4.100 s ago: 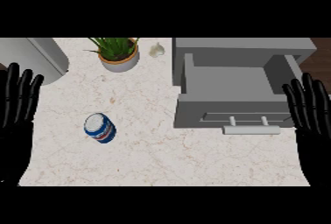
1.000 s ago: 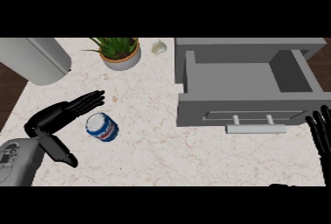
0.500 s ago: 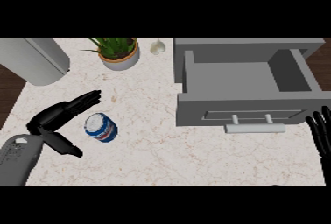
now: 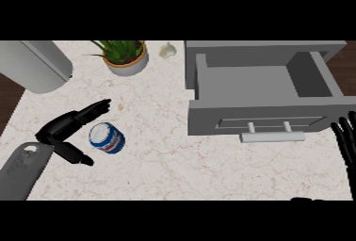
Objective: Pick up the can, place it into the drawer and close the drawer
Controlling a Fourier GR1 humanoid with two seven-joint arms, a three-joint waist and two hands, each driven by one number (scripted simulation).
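A blue and white can [image 4: 107,138] with a red stripe lies on the marble counter [image 4: 160,164], left of centre. My left hand [image 4: 64,127] is right beside it on its left, open, fingers reaching past its far side and thumb at its near side. The grey drawer [image 4: 261,123] stands pulled open at the right, nothing inside it, its bar handle facing me. My right hand [image 4: 345,140] rests open at the right edge, just right of the drawer's front.
A potted green plant [image 4: 124,56] stands at the back. A garlic bulb [image 4: 167,50] lies right of it. A large grey cylinder [image 4: 35,64] occupies the back left corner. The counter's left edge runs beside my left forearm.
My left hand came in from the left edge and has closed in on the can, fingers now along its far side. The right hand sank lower at the right edge.
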